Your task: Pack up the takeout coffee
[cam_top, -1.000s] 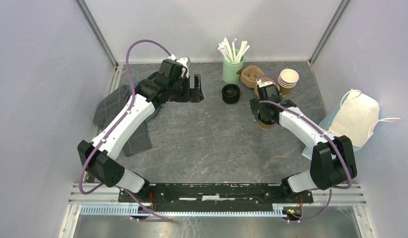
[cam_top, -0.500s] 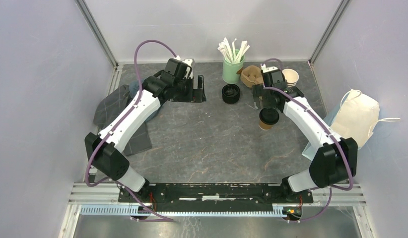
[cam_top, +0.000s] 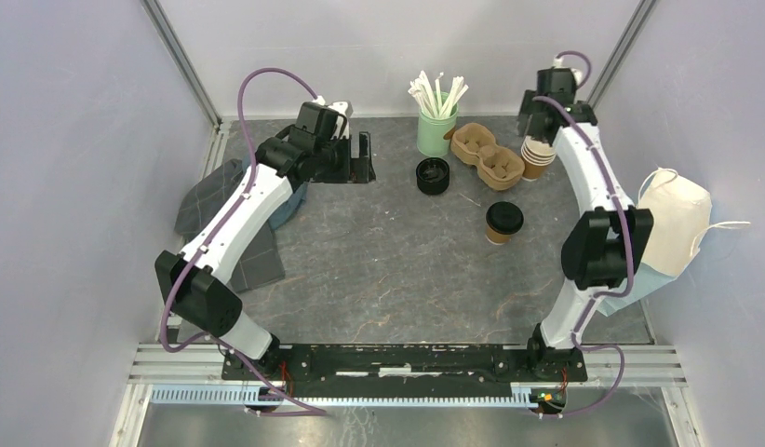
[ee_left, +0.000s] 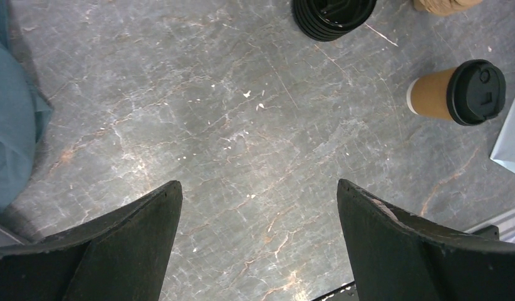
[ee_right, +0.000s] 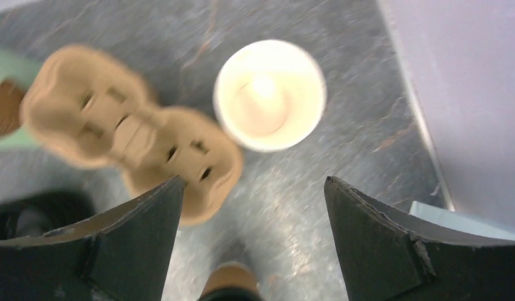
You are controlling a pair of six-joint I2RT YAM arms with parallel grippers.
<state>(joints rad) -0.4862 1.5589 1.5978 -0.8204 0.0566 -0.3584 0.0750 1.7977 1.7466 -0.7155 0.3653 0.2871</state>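
Well, nearest to me on the bench (cam_top: 388, 270) stands the one lidded coffee cup (cam_top: 503, 222) I can see, upright and alone, with nothing holding it; a second lidded cup I cannot find. I judge the job in hand to be getting a cup into the pulp carrier (cam_top: 488, 154), which lies further back between the stack of black lids (cam_top: 433, 175) and the stack of lidless cups (cam_top: 539, 152). To do that well, a gripper should come squarely onto the chosen cup with the jaws either side of its wall below the rim. It should squeeze lightly so the paper does not buckle, then lift straight before seating the cup in a well. The right arm (cam_top: 597, 186) rises from its base, bends beside the paper bag (cam_top: 672, 219) and stretches to the far right corner. There the right gripper (ee_right: 252, 188) points down above the lidless cups, jaws spread wide and empty. The left arm (cam_top: 239, 219) reaches to the far left, and the left gripper (ee_left: 258, 188) likewise gapes over bare bench with nothing in it.
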